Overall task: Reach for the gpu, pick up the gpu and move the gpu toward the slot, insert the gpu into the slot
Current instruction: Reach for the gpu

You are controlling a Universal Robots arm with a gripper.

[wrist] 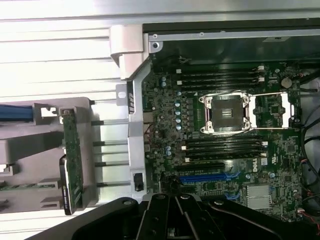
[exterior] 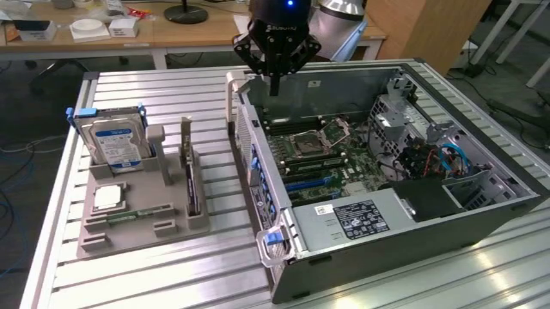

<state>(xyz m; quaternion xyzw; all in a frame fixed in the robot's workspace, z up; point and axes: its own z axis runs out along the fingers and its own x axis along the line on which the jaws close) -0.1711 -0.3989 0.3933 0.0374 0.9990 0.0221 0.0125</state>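
The gpu (exterior: 192, 187) stands on its long edge in a grey moulded tray (exterior: 138, 228), a thin green-and-dark card with a pale metal strip at one end, untouched. The gripper (exterior: 275, 82) hangs well apart from it, above the rear wall of the open computer case (exterior: 344, 80), its black fingers pressed together on nothing. The tray sits on a ribbed aluminium table (exterior: 146, 283) beside the case. In the wrist view the gripper's tips show at the bottom centre of the picture
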